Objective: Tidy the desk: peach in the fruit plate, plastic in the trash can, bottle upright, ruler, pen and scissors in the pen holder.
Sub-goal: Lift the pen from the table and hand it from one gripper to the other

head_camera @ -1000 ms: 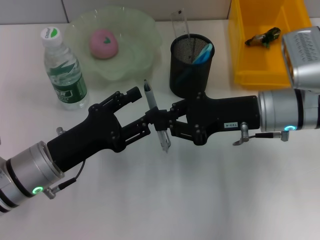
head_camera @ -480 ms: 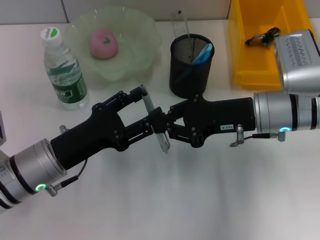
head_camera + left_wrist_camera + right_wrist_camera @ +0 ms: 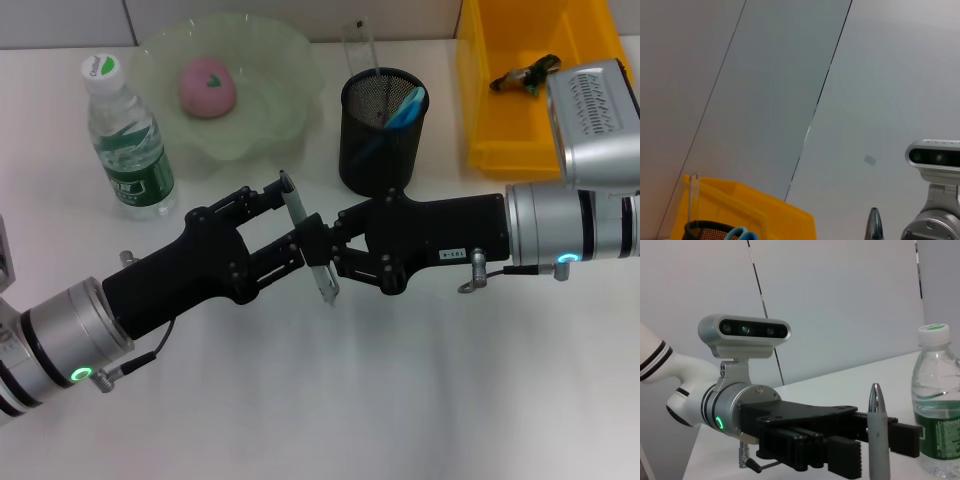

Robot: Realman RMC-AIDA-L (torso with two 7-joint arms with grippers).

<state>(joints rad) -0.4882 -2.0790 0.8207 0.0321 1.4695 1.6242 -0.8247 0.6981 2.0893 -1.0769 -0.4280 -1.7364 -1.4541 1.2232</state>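
Head view is showing both arms meeting over the middle of the white desk [image 3: 420, 400], with the pen [image 3: 306, 237] standing nearly upright between them. The right gripper [image 3: 325, 250] is closing its fingers on the lower part of the pen and is holding it. The left gripper [image 3: 285, 225] is reaching in from the other side; its fingers are spread open around the upper part of the pen, and I cannot tell if they are touching it. I judge that a handover of the pen is going on.

Most of the tidying is looking finished. The peach [image 3: 207, 87] is lying in the green fruit plate [image 3: 285, 60]. The water bottle [image 3: 125, 140] is standing upright beside the plate. The plastic wrapper [image 3: 525, 73] is lying in the yellow trash bin [image 3: 478, 90]. The clear ruler [image 3: 360, 45] and the blue-handled scissors [image 3: 403, 108] are standing in the black mesh pen holder [image 3: 383, 135]. Only the pen is remaining, and it is near the holder but not yet inside.
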